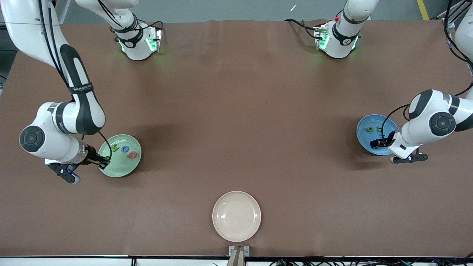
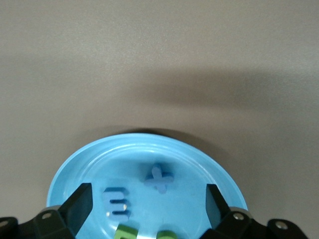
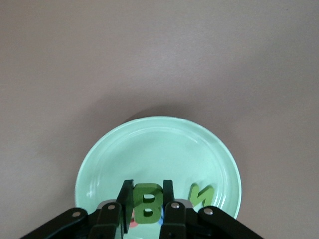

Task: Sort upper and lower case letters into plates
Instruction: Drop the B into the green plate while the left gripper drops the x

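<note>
1. The light green plate [image 1: 127, 168] sits at the right arm's end of the table; on it lie a green N [image 3: 200, 193], a blue G [image 1: 125, 149] and a red Q [image 1: 132, 154], small flat letters
2. The right gripper [image 3: 148, 191] hangs over this plate's 8 o'clock edge in the front view, its fingers [image 3: 125, 196] clamped on an upright green B [image 3: 147, 201]
3. The blue plate [image 1: 364, 137] sits at the left arm's end; on it lie a blue x [image 2: 159, 178], a blue m [image 2: 116, 203] and two green letters [image 1: 374, 129], too small to read
4. The left gripper [image 2: 148, 204] hangs over this plate, fingers [image 2: 79, 204] spread wide and holding nothing
5. A cream plate [image 1: 236, 216] lies at 6 o'clock on the table, nearest the front camera
6. White lettering on the right arm cannot be read
</note>
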Robot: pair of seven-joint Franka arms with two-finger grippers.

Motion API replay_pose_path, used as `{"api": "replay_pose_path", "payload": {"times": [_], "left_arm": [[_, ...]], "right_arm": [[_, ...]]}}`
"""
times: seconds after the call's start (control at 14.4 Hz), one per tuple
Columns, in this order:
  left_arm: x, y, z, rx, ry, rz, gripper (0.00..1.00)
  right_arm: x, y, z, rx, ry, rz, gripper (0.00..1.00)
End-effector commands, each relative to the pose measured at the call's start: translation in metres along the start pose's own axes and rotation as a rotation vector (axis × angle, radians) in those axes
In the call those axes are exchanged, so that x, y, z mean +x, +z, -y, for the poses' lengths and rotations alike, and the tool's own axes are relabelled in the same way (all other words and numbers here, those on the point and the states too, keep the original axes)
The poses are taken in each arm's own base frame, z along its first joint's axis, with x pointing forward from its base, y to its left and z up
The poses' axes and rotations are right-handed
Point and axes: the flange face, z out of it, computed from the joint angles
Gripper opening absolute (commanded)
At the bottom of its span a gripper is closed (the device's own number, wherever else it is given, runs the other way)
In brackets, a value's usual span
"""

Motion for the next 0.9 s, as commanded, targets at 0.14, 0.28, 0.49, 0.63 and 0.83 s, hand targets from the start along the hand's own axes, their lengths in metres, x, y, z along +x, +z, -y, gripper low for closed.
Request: {"api": "replay_pose_path", "payload": {"times": [0.14,0.28,0.49,0.63,0.83], "left_arm": [[0.003,-0.026,0.016,-0.040,-0.001,0.031,1.00],[0.003,-0.035,0.017,-0.061,0.025,0.029,1.00],[0.004,-0.065,0.009,-0.133,0.040,0.048,1.00],[0.010,-0.072,0.002,-0.139,0.030,0.081,1.00],[0.010,-0.076,-0.031,-0.162,0.018,0.111,1.00]], "right_arm": [[-0.012,0.038,0.015,0.015,0.005,0.043,0.02],[-0.010,0.053,0.017,0.030,0.014,0.030,0.02],[-0.011,0.059,0.015,0.026,0.017,0.034,0.02],[-0.011,0.061,0.012,0.020,0.020,0.044,0.03],[-0.011,0.065,0.009,0.015,0.030,0.051,0.12]]}}
